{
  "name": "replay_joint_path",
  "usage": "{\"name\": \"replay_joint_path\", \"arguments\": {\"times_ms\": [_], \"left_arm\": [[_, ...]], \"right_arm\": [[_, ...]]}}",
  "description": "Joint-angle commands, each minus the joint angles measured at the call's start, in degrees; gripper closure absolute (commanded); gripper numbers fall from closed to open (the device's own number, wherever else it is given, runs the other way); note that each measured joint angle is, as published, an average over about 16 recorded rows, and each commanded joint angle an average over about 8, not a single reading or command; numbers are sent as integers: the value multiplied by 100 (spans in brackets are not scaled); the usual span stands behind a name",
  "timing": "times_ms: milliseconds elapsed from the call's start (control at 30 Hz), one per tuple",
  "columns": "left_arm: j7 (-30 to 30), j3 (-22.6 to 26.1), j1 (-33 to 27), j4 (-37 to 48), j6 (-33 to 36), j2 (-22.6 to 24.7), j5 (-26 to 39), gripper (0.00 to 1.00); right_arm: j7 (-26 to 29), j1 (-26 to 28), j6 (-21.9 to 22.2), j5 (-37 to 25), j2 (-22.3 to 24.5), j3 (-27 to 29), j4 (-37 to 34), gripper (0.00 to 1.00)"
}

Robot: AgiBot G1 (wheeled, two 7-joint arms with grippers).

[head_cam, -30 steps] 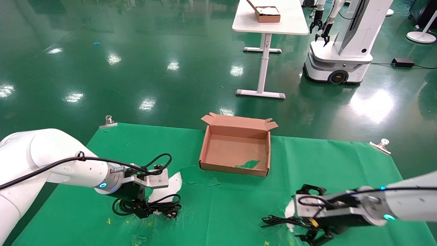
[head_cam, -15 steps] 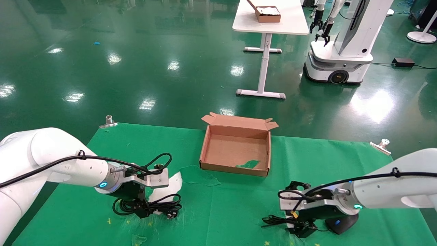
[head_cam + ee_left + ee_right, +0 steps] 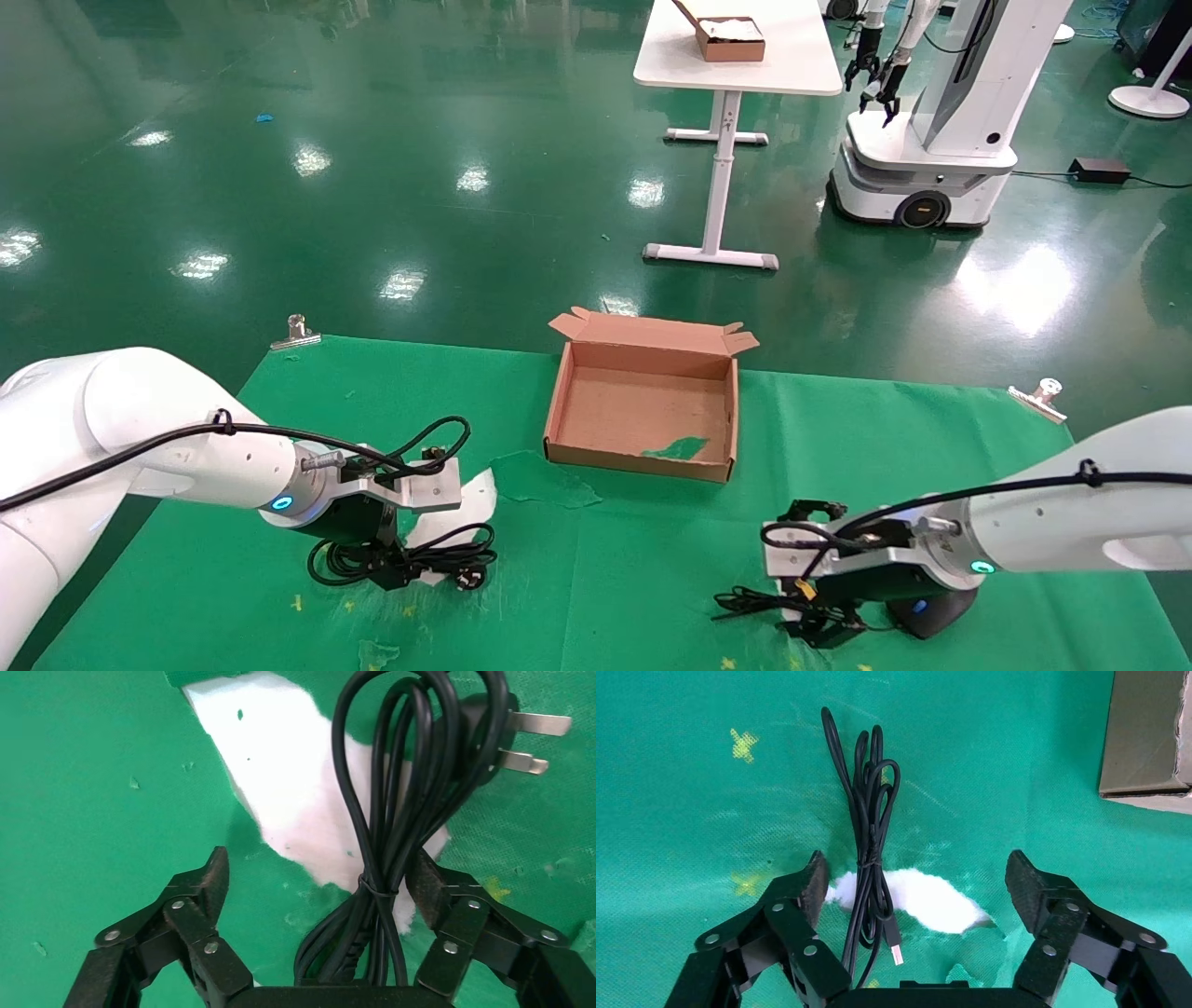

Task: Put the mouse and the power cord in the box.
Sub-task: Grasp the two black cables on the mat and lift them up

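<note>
Straddling the power cord [image 3: 391, 832], the left tool [image 3: 320, 881] is standing apart; the right tool [image 3: 916, 881] is standing apart over the mouse [image 3: 931, 610] cable [image 3: 866, 839].

a bright green cloth [image 3: 652, 559] covers the lower half of the frame, torn to white in patches at lower left and lower right and flecked with yellow marks. at centre sits a plain brown cardboard box [image 3: 643, 410], a scrap of green on its floor. the power cord [image 3: 410, 562] at lower left is black, its plug prongs silver. the mouse [image 3: 927, 610] at lower right is black with a blue dot.
</note>
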Motion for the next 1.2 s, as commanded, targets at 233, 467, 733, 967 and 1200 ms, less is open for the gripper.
{"name": "replay_joint_path", "arguments": {"times_ms": [233, 467, 733, 967, 1200], "left_arm": [[-1, 0, 0, -8, 2, -2, 0, 100], [-3, -1, 1, -12, 4, -4, -2, 100], [-5, -1, 3, -16, 8, -6, -2, 100], [-7, 0, 6, -16, 9, -8, 1, 100], [13, -29, -36, -43, 46, -22, -47, 100]], "right_arm": [[-2, -16, -23, 19, 23, 9, 44, 100], [-4, -23, -36, 27, 33, 12, 65, 100], [-5, -26, -42, 32, 39, 15, 77, 100], [-5, -28, -42, 33, 41, 17, 82, 100], [-15, -6, -48, 69, 65, 42, 89, 100]]}}
